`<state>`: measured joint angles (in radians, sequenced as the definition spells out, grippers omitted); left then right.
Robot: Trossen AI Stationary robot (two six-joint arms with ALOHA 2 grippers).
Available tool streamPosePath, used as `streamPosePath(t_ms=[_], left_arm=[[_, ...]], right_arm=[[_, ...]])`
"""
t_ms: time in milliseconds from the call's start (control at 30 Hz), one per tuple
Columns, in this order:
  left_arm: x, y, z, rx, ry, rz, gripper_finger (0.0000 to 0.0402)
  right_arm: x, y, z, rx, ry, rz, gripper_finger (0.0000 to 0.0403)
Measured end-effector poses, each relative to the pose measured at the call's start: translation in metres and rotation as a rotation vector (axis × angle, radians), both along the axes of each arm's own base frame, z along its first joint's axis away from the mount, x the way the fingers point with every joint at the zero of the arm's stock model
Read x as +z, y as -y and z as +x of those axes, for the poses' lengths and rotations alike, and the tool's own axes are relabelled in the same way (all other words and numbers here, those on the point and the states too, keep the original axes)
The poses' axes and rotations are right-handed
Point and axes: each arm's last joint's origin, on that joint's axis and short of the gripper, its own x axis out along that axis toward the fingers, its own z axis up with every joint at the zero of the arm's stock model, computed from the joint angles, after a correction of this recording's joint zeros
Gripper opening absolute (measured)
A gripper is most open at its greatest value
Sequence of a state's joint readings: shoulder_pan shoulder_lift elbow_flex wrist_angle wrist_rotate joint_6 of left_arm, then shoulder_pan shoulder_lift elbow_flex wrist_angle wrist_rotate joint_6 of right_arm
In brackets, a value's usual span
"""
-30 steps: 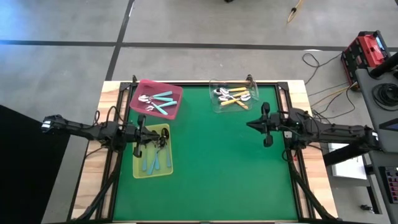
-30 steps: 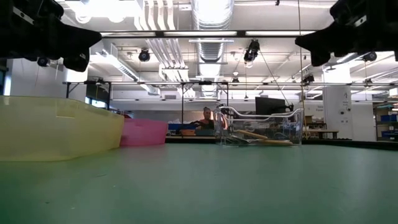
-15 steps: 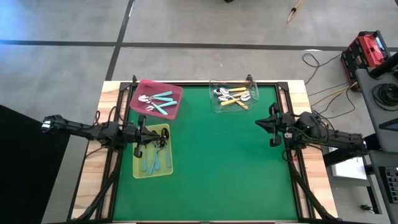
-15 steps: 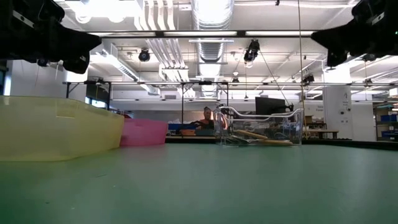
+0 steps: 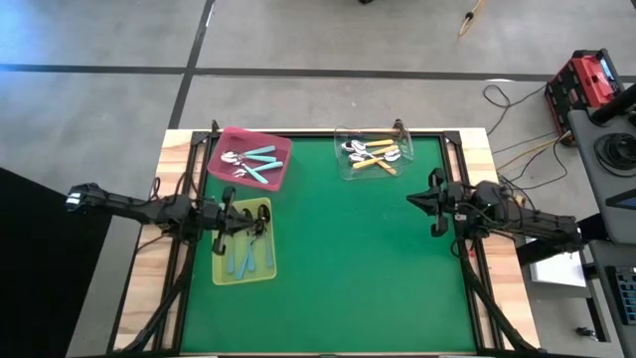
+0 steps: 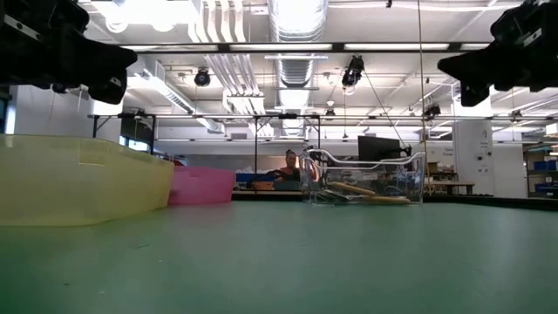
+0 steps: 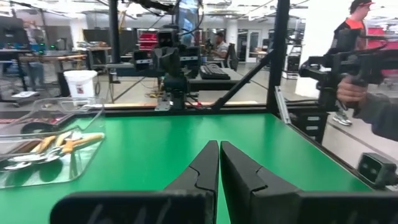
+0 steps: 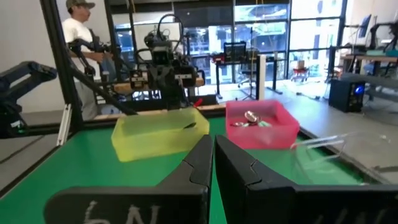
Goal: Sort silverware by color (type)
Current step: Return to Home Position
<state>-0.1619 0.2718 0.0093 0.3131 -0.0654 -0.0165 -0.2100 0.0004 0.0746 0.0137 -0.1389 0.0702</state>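
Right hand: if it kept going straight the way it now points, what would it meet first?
Only open green mat at first, then probably the left hand, which is above the yellow tray. It is well above the table, so it would pass over the tray.

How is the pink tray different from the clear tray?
The pink tray is solid-coloured; the clear tray is see-through. The pink tray holds teal-handled spoons; the clear tray holds orange-handled spoons. The pink tray sits at the far left corner of the table, the clear tray farther right. Both are rectangular and hold spoons.
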Motion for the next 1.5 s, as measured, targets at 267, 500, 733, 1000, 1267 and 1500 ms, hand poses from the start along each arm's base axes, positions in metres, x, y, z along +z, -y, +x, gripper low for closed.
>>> streamPosePath(t_ms=[267, 500, 733, 1000, 1267, 1500], left_arm=[[-0.003, 0.0, 0.002, -0.006, -0.028, 0.001, 0.0], [-0.009, 0.001, 0.006, -0.006, -0.093, 0.012, 0.0], [-0.014, 0.001, 0.008, 0.006, -0.143, -0.024, 0.0], [-0.008, 0.001, 0.009, 0.022, -0.08, -0.033, 0.0], [-0.012, -0.001, 0.009, 0.088, -0.123, -0.017, 0.0], [-0.014, -0.002, 0.009, 0.11, -0.137, -0.014, 0.0]], right_arm=[[-0.019, 0.0, 0.005, 0.031, -0.043, 0.037, 0.0009], [-0.019, 0.0, 0.006, 0.047, -0.044, -0.036, 0.0009], [-0.021, 0.0, 0.006, 0.042, -0.063, -0.052, 0.0009], [-0.026, 0.001, 0.01, 0.043, -0.133, -0.108, 0.0009], [-0.027, 0.001, 0.011, 0.041, -0.148, -0.142, 0.0009], [-0.028, 0.002, 0.011, 0.005, -0.155, -0.141, 0.0009]])
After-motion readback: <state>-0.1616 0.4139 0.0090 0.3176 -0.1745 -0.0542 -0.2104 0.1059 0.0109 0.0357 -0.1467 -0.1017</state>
